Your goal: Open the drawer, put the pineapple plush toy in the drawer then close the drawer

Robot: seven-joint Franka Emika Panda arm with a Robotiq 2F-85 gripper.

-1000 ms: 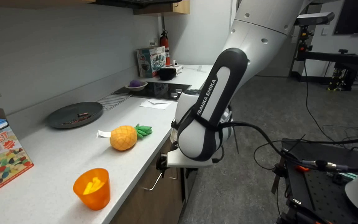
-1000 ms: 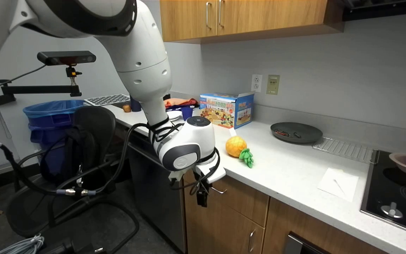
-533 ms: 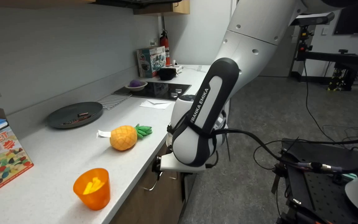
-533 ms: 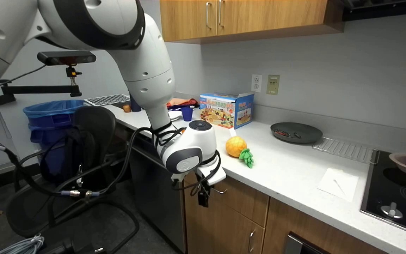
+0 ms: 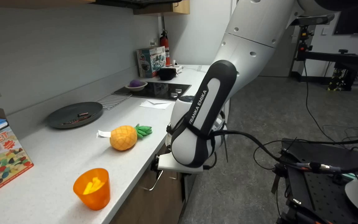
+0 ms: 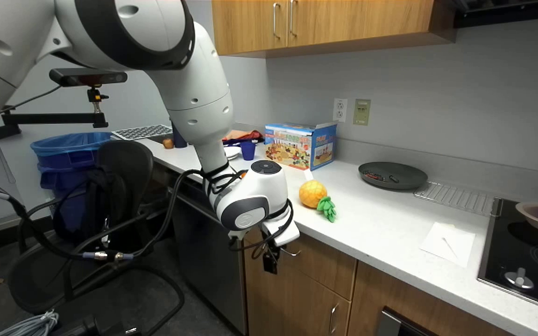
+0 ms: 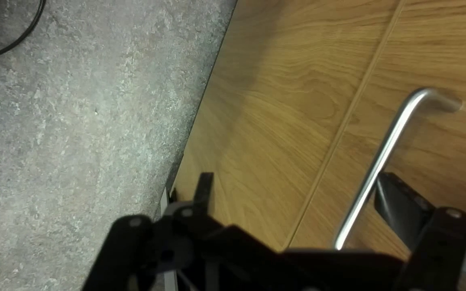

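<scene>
The drawer (image 6: 327, 263) has a brown wood front and sits shut under the counter. Its silver bar handle (image 7: 386, 149) crosses the wrist view at a slant and also shows in both exterior views (image 5: 152, 183) (image 6: 291, 253). My gripper (image 7: 295, 192) is open at the drawer front, with the handle between its fingers. The right finger in the wrist view is at the handle, seemingly behind it; I cannot tell if they touch. The left finger is well apart from it. The pineapple plush toy (image 5: 123, 137) lies on the counter above, its green tuft toward the front edge.
An orange cup (image 5: 93, 189) with yellow pieces stands near the counter's (image 6: 371, 233) front edge. A dark pan (image 6: 392, 176), a wire rack (image 6: 456, 198) and a toy-food box (image 6: 299, 145) are further back. A lower door handle (image 6: 332, 319) is below the drawer.
The arm has moved a little toward the counter and down, bringing the gripper closer in at the drawer handle. The drawer and the pineapple have not moved.
</scene>
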